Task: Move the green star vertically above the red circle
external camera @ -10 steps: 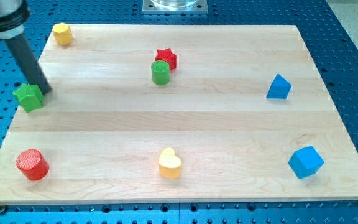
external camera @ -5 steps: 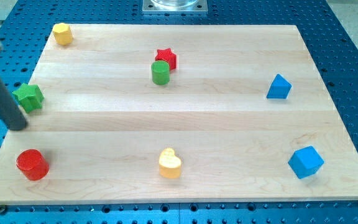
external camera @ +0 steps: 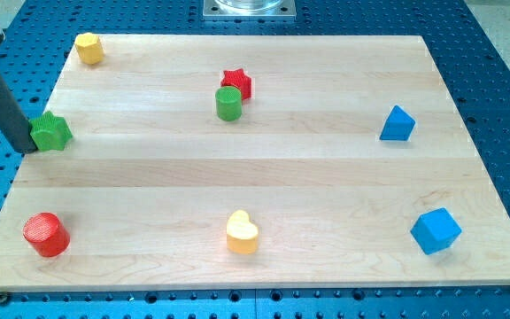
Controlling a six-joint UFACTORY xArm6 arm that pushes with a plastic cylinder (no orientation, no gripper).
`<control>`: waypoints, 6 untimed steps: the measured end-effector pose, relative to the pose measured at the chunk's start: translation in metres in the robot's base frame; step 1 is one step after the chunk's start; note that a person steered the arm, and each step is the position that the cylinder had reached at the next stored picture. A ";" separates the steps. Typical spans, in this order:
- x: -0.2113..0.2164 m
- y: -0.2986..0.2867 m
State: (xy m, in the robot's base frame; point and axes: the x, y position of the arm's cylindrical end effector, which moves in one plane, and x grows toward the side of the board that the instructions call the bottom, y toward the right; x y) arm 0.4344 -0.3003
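The green star (external camera: 52, 132) lies near the board's left edge, in the upper half. The red circle (external camera: 45, 235), a short cylinder, stands near the bottom left corner, almost straight below the star. My tip (external camera: 24, 147) is at the star's left side, touching or nearly touching it, over the board's left edge. The dark rod slants up to the view's top left.
A yellow block (external camera: 88, 48) sits at the top left corner. A red star (external camera: 236, 82) and a green cylinder (external camera: 228, 103) stand together at top centre. A yellow heart (external camera: 242, 232) is at bottom centre. Two blue blocks (external camera: 397, 123) (external camera: 436, 230) are on the right.
My tip went from the star's right side, down around its lower left, then up against its left side. The green star has shifted a little to the right.
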 end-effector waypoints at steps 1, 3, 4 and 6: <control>0.000 0.008; -0.006 0.050; 0.011 0.052; 0.002 0.193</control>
